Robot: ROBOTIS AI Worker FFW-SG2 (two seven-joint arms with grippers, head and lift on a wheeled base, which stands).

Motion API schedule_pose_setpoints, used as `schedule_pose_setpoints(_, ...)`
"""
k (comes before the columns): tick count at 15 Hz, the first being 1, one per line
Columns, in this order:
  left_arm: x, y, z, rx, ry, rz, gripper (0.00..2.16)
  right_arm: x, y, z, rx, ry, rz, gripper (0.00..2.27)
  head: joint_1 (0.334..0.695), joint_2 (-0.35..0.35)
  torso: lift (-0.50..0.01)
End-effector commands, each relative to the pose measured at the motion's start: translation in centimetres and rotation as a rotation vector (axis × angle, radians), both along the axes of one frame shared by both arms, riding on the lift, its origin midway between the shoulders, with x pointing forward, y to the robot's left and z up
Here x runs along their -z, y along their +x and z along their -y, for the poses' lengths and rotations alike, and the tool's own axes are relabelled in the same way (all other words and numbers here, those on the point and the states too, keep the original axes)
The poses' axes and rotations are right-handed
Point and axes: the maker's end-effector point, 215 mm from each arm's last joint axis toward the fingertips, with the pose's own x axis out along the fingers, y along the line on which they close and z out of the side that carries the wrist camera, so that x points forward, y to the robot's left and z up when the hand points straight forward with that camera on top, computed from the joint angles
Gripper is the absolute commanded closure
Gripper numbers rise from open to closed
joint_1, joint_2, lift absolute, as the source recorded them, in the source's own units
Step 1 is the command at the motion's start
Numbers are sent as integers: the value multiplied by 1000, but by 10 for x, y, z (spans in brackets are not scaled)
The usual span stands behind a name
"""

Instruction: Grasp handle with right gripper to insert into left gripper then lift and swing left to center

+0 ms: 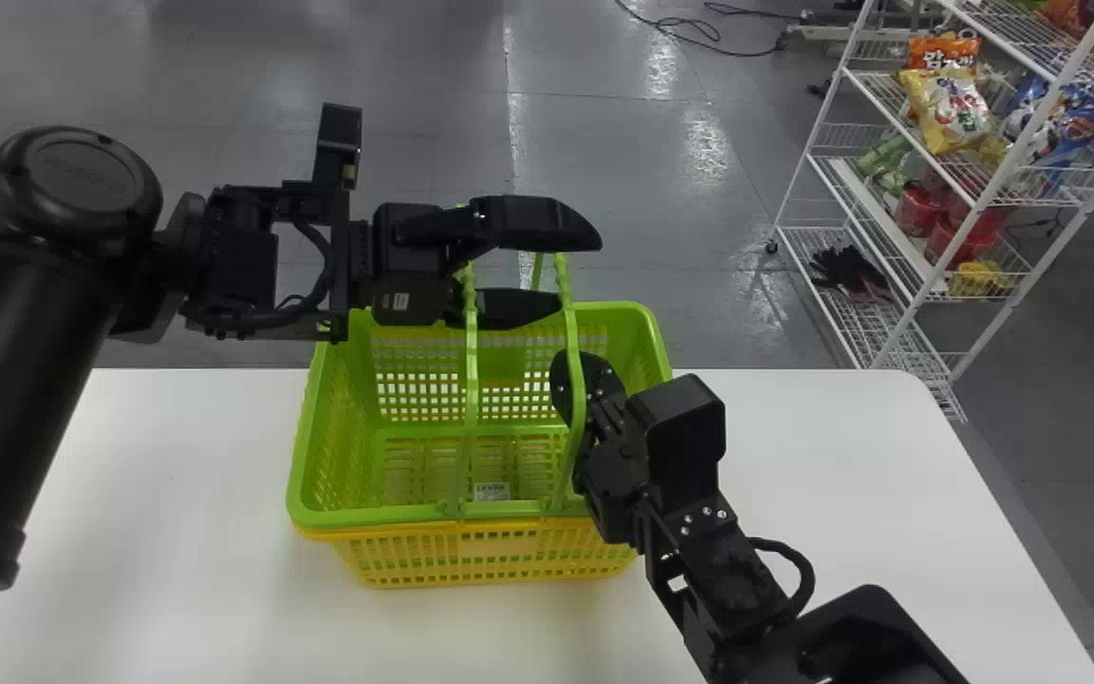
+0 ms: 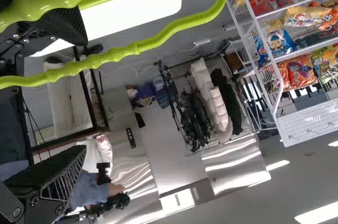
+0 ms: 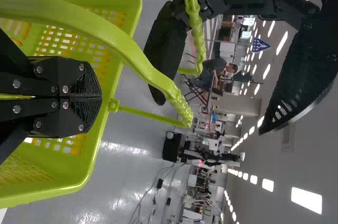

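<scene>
handles [image 1: 574, 332], 2 green, stand near spread left end effector [image 1: 573, 272]

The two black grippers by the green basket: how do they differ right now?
The left gripper is open, its fingers spread apart; the right gripper is shut, its fingertips together.
In the head view, the left gripper points rightward near the far side of the green basket, while the right gripper angles up and leftward.
Both are black, with two fingers.
</scene>
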Motion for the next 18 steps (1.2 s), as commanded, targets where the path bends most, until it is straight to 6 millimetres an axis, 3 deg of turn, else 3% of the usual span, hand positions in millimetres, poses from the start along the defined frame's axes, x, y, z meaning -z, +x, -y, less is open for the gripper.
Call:
schedule_pose_setpoints(1, 0, -1, 3, 4, -3, -2, 124, 4, -2, -4, -6, -13, -10, 2111, 695, -97, -93)
schedule_pose_setpoints(7, -5, -4, 2, 5, -58, -29, 124, 2, -6, -14, -48, -14, -3, 2108, 695, -90, -93)
schedule_pose_setpoints(10, -11, -5, -1, 5, -91, -40, 124, 9, -7, -1, -29, -19, -16, 2108, 695, -86, -93)
schedule_pose_setpoints(14, -14, -4, -6, -1, -112, -47, 124, 10, -11, 43, 40, -6, -16, 2101, 695, -106, -93)
schedule_pose_setpoints(16, -16, -4, -7, 1, -116, -47, 124, -4, -20, 78, 90, 23, 17, 1868, 695, -127, -93)
schedule_pose_setpoints(17, -17, -4, -7, 1, -119, -47, 124, -9, -25, 95, 115, 43, 32, 1646, 695, -142, -93)
schedule_pose_setpoints(18, -18, -5, -7, 2, -120, -47, 124, -15, -31, 110, 132, 53, 56, 1264, 695, -155, -93)
